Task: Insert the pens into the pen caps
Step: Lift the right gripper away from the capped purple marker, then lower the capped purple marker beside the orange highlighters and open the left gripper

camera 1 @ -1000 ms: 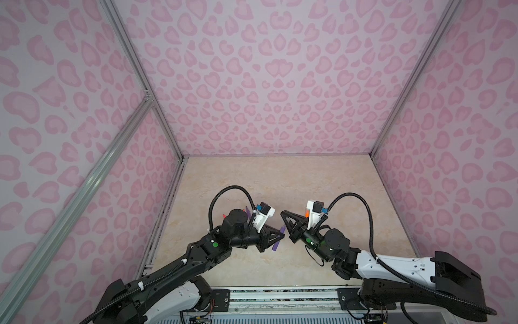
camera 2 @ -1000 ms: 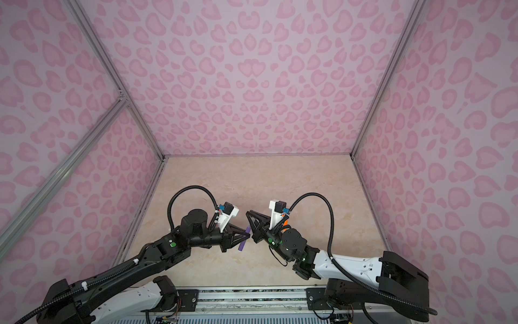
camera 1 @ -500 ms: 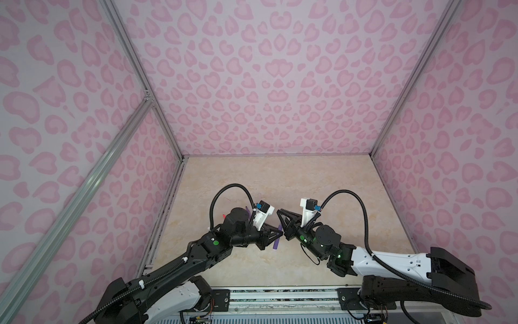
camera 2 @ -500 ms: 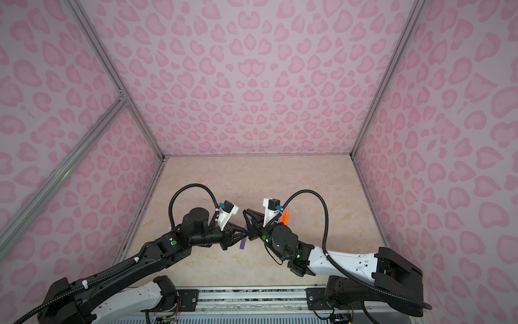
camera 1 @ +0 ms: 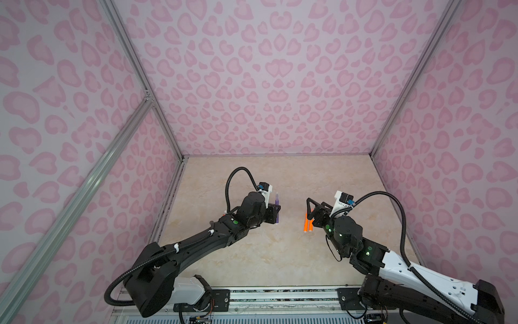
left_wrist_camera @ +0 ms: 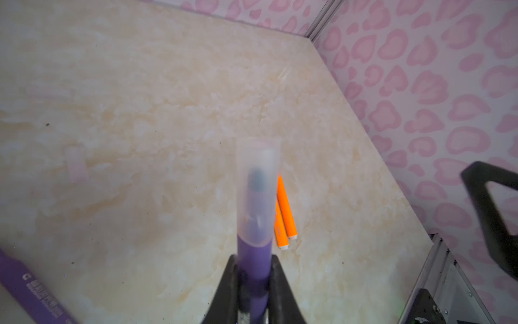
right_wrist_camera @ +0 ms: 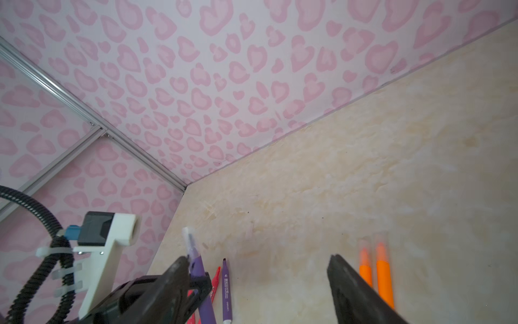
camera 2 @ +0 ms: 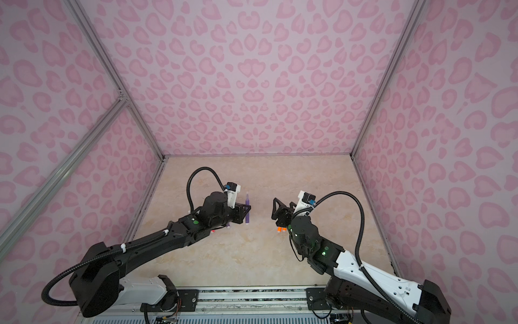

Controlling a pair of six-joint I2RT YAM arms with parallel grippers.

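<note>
My left gripper [left_wrist_camera: 253, 280] is shut on a purple pen [left_wrist_camera: 253, 252], and a clear pen cap [left_wrist_camera: 258, 193] sits over the pen's tip. In both top views the held purple pen [camera 1: 277, 207] [camera 2: 247, 209] points toward the back wall from the left gripper [camera 1: 276, 215] [camera 2: 246, 215]. My right gripper [right_wrist_camera: 258, 261] [camera 1: 315, 213] stands open and empty, apart from the pen and to its right. Two orange pens [left_wrist_camera: 286, 213] [right_wrist_camera: 381, 275] lie side by side on the surface below the right gripper. A loose purple pen [right_wrist_camera: 226, 289] and red pens [right_wrist_camera: 215, 277] lie under the left gripper.
Faint clear caps [left_wrist_camera: 75, 165] [left_wrist_camera: 47, 91] lie on the beige surface [camera 1: 280, 252] toward the back left. Pink patterned walls [camera 1: 277, 84] with metal posts close in three sides. A metal rail [camera 1: 280, 291] runs along the front edge.
The right gripper has opened and drawn back to the right, away from the left gripper. The capped purple pen stays in the left gripper, which has shifted toward the back wall.
</note>
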